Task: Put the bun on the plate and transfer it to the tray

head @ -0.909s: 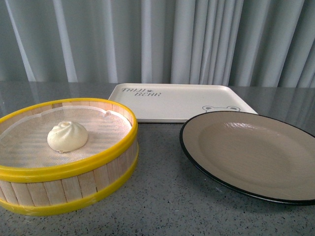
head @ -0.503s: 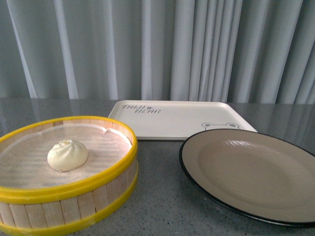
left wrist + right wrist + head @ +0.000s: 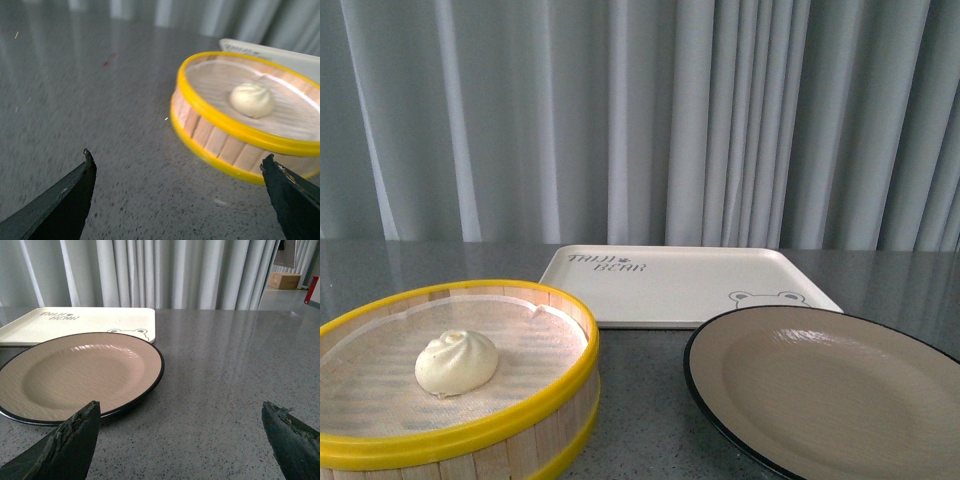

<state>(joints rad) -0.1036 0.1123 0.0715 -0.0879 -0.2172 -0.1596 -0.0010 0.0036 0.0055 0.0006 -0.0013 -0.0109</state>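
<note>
Sitting in the round yellow-rimmed wooden steamer basket (image 3: pixel 470 437), the small white pleated bun (image 3: pixel 456 362) lies untouched; left gripper (image 3: pixel 178 156) and right gripper (image 3: pixel 180 405) hang released, empty. Pinched hard, soft dough could squash, or roll off the shallow taupe black-rimmed plate (image 3: pixel 820 400).

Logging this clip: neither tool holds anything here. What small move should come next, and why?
Probably ease the left tool forward and over the steamer basket toward the bun. Its jaws stand open and empty, the basket lies ahead of it in the left wrist view, and the plate is bare, so the bun has to be picked first.
</note>
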